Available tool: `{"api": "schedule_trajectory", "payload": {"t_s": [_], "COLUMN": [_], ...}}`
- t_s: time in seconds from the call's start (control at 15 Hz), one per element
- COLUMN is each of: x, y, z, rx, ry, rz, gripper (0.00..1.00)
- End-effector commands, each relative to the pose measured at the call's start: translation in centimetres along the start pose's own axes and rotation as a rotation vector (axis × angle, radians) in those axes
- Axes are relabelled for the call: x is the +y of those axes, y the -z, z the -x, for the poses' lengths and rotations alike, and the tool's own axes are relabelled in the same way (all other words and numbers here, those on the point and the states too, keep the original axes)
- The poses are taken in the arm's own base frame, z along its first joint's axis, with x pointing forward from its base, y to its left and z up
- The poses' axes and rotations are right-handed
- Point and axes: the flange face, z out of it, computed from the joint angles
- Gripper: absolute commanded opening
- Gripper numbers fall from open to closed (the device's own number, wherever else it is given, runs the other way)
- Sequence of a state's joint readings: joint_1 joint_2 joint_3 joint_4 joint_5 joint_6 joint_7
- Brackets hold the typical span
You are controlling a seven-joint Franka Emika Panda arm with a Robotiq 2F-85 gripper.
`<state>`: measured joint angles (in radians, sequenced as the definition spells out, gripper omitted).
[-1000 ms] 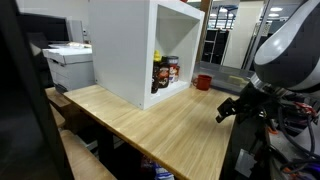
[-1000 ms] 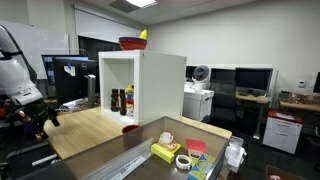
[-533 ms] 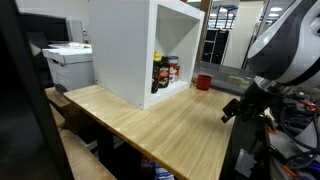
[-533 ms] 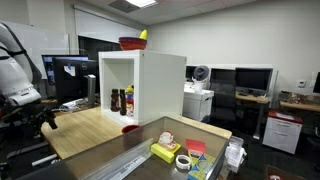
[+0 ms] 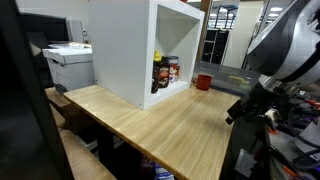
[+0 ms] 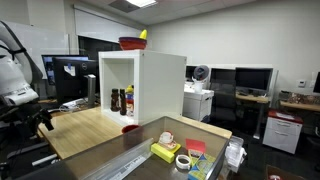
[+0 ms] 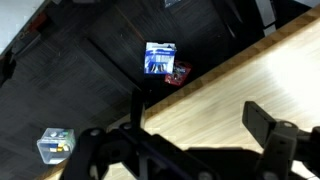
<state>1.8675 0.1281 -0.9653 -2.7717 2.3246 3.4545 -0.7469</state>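
My gripper hangs open and empty off the edge of the wooden table, apart from everything on it. In the wrist view the gripper shows two dark fingers spread wide over the table's edge, with nothing between them. A white open-fronted cabinet stands on the table with several bottles and jars inside. A red cup sits on the table beside it. In an exterior view the gripper is at the far left, well short of the cabinet.
A red bowl rests on top of the cabinet. On the dark floor below the table edge lie a blue-and-white box and a smaller box. A white storage box stands behind the table. A plastic bin holds tape rolls and small items.
The arm has drifted a little outward from the table edge. The gripper stays open and empty; nothing on the table has moved.
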Motion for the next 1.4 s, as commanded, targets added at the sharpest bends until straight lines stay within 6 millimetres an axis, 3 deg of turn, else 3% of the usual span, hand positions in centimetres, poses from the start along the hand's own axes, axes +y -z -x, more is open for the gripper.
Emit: {"api": "schedule_trajectory", "payload": {"t_s": [0.0, 0.33, 1.0, 1.33], "x": [0.5, 1.0, 2.5, 3.4], "y": [0.2, 0.7, 0.3, 0.2], "z": [0.7, 1.6, -3.2, -4.6], "rx": [-0.002, -0.017, -0.001, 0.003], "ry": [0.029, 0.035, 0.097, 0.122], "rz": [0.011, 0.013, 0.038, 0.053], "gripper": [1.0, 1.0, 1.0, 1.0]}}
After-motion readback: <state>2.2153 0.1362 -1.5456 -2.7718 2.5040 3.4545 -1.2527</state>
